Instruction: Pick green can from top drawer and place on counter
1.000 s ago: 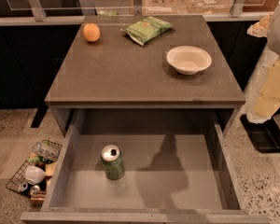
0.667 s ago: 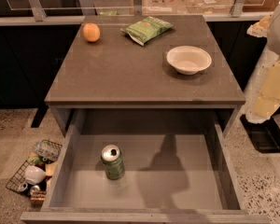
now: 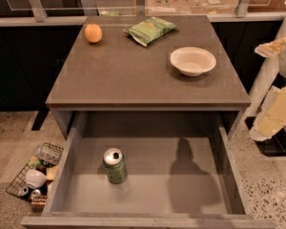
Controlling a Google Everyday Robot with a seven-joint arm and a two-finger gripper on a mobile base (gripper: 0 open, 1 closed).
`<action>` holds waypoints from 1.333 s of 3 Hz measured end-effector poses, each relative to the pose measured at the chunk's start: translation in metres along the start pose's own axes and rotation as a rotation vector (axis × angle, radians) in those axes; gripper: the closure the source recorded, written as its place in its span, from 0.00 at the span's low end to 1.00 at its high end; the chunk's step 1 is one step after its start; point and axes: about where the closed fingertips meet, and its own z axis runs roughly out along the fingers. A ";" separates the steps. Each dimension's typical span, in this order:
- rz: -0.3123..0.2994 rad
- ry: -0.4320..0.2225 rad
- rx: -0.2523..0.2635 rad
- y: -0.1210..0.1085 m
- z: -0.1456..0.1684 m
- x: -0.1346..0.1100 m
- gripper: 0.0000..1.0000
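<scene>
Camera view looks down on one counter (image 3: 133, 75) with one top drawer (image 3: 148, 220) pulled out toward the near edge below it. I count one green can (image 3: 115, 166), and it is the only object in the drawer: it stands upright on the grey floor, left of the middle and apart from every wall, silver top and pull-tab facing up. A dark shadow (image 3: 186, 171) lies on the drawer floor to the right of the can. On the counter sit three things, one of each: an orange (image 3: 93, 33) at the far left, a flat green snack bag (image 3: 149, 30) just right of it at the far edge, and a white bowl (image 3: 192, 60) on the right side, open side up. On the floor to the left of the drawer is one wire basket (image 3: 19, 182) holding a white cup (image 3: 35, 178) and several small packets and tins too blurred to count. My gripper (image 3: 275, 47) hangs at the far right of the scene, off the counter's right edge and well apart from the can; it is wide open.
</scene>
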 end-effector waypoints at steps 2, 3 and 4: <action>0.066 -0.321 0.057 0.034 0.080 0.038 0.00; 0.092 -0.577 0.060 0.036 0.117 0.000 0.00; 0.090 -0.572 0.061 0.036 0.117 0.001 0.00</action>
